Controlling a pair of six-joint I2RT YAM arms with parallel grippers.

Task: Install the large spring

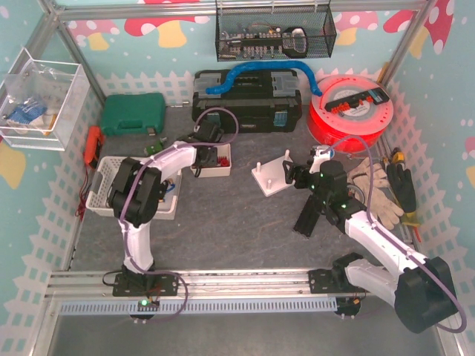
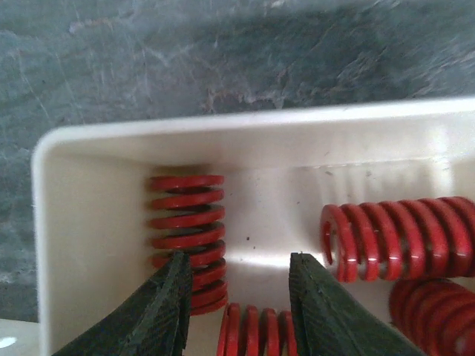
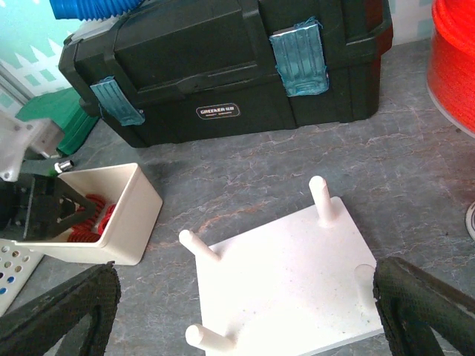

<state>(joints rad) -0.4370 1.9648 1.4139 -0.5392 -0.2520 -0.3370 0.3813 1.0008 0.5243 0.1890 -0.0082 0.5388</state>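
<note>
Left pincer (image 2: 239, 315), jaws apart, hangs in the bin (image 2: 89, 193) of red springs (image 2: 187, 222); the large spring (image 2: 401, 236), seemingly, lies just beside it. Right pincer (image 3: 245, 317), also apart, hovers over the peg board (image 3: 289, 285). Best centre on the coils before closing

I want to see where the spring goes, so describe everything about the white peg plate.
The white peg plate is a flat, matt, plastic-looking rectangle lying on the grey table, turned askew. Four short round pegs stand upright near its corners, all bare. The open right pincer hovers well above it, not touching.
</note>
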